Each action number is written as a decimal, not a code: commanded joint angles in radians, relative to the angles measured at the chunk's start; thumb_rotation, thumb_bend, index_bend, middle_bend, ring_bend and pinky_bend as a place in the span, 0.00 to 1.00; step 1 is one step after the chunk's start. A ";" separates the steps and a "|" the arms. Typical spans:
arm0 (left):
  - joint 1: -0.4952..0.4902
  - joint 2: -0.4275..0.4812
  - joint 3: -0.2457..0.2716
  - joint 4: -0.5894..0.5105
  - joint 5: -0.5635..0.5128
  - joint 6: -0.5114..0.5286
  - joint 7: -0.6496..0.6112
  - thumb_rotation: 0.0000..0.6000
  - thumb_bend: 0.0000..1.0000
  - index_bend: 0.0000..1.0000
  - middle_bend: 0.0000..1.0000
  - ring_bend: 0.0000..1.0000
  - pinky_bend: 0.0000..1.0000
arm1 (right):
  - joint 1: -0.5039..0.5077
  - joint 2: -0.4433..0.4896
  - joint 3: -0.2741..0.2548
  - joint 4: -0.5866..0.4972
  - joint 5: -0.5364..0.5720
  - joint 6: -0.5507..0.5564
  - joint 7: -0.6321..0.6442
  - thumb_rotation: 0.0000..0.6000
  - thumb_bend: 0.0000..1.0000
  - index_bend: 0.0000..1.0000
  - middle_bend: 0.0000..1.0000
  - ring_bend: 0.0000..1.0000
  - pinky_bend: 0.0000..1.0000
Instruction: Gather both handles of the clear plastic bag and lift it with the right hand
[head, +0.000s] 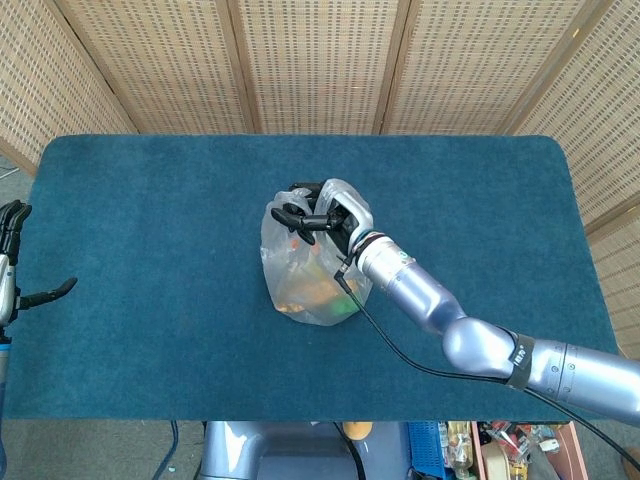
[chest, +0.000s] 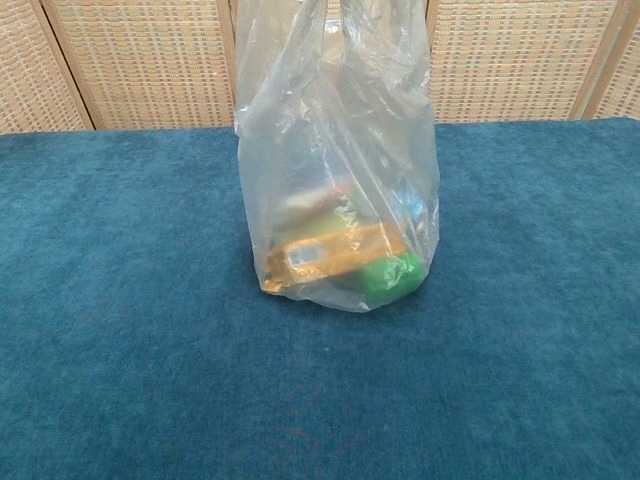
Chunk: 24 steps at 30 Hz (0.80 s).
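At the centre of the blue-carpeted table (head: 150, 200), the robot's right hand (head: 322, 216) closes its dark fingers (head: 292, 213) over the gathered top of the clear plastic bag (head: 300, 265), its silver forearm running off toward four o'clock. The bag hangs directly beneath the hand, spreading from the grip toward seven o'clock in the head view; the handles (head: 345, 195) are bunched inside the fist and only a pale fold shows at the hand's one o'clock side.

In the chest view the bag (chest: 335, 170) stands tall at mid-frame, its base at or just above the cloth; whether it has cleared the surface cannot be told. Through the film a yellow-orange box (chest: 335, 250) with a white label lies at the bottom, a green object (chest: 390, 275) at its four o'clock corner, and above them blurred red and blue shapes too hazy to name.

The bag's top and the gripping hand are cut off by the chest view's upper edge. The left hand (head: 12, 260) sits at nine o'clock, off the table's edge and half out of frame, fingers apart and holding nothing. Woven screens (head: 320, 60) close off the twelve o'clock side.
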 joint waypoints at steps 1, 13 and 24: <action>0.004 -0.005 -0.006 0.008 0.005 -0.003 -0.012 1.00 0.12 0.00 0.00 0.00 0.00 | 0.007 0.007 -0.011 -0.002 -0.010 0.008 -0.021 1.00 0.79 0.71 0.75 0.66 0.84; 0.016 -0.026 -0.017 0.028 0.027 -0.015 -0.029 1.00 0.12 0.00 0.00 0.00 0.00 | 0.152 0.161 -0.170 0.007 0.081 -0.135 -0.213 1.00 1.00 0.81 0.78 0.69 0.93; 0.024 -0.025 -0.022 0.027 0.043 -0.022 -0.019 1.00 0.12 0.00 0.00 0.00 0.00 | 0.303 0.279 -0.306 0.050 0.124 -0.349 -0.231 1.00 1.00 0.85 0.82 0.78 1.00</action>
